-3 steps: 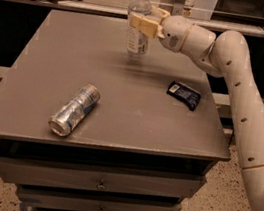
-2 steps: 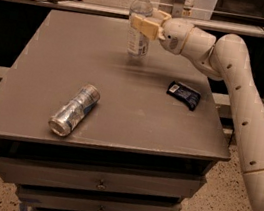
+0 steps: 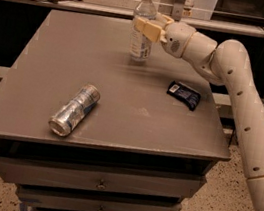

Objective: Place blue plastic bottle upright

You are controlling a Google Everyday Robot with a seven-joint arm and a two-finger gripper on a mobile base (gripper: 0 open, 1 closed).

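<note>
Three things on the counter [image 3: 115, 140]: blue plastic bottle [image 3: 140, 48], silver-and-blue can [image 3: 74, 109] on its side, dark blue packet [image 3: 184, 94] lying flat.
Bottle: upright near the counter's far edge, white cap on top; base on the surface or just above it, hard to say which.
Tool [image 3: 143, 24]: at the bottle's shoulder, fingers clamped on either side of it.
Risk: letting go with the base lifted or tilted would topple the bottle; a sideways drag on the way out could knock it over the far edge.
Writing: white-and-blue band on the bottle, pale patch on the packet, nothing legible.
</note>
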